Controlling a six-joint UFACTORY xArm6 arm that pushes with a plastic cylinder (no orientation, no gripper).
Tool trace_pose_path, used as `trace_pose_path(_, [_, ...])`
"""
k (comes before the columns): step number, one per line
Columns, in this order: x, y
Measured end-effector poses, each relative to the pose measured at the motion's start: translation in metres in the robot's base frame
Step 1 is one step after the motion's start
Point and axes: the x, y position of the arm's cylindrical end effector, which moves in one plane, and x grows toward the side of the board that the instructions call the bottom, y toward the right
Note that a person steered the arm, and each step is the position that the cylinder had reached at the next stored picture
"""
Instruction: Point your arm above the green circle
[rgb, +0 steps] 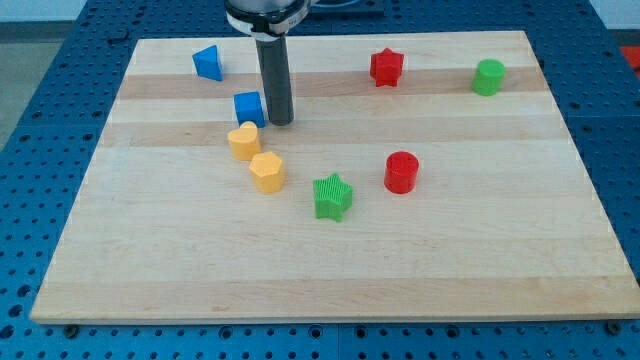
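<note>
Bench: a pale wooden board (330, 270) of glued planks with visible lengthwise grain, lying on a blue perforated surface (40, 120) studded with regular holes.
Tool: a straight, smooth dark rod hanging from a round metal collar at the view's top; it has no jaws, so it neither opens nor holds anything. Its tip (279, 122) rests just to the view's right of the blue cube, touching or nearly touching it; which one cannot be told.
Green circle: the green cylinder (488, 77), round-topped with finely ribbed sides, stands near the board's top right corner, well apart from the tip and from the other blocks.
Blue cube (248, 107): a square-faced block just beside the rod, with the yellow heart right below it.
Blue triangle (208, 63): a wedge-like block near the top left of the board.
Yellow heart (243, 140): a lobed, matte yellow block, close to the yellow hexagon.
Yellow hexagon (267, 171): a faceted yellow block, lower and to the view's right of the heart.
Green star (332, 195): a pointed block with ridged sides, near the board's middle.
Red cylinder (401, 171): a round block to the view's right of the green star.
Red star (386, 67): a pointed block along the top, between the rod and the green cylinder.
</note>
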Motion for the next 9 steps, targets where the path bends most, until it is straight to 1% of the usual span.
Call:
trace_pose_path(3, [0.0,-0.015])
trace_pose_path(8, [0.0,0.032])
trace_pose_path(9, [-0.002,0.057])
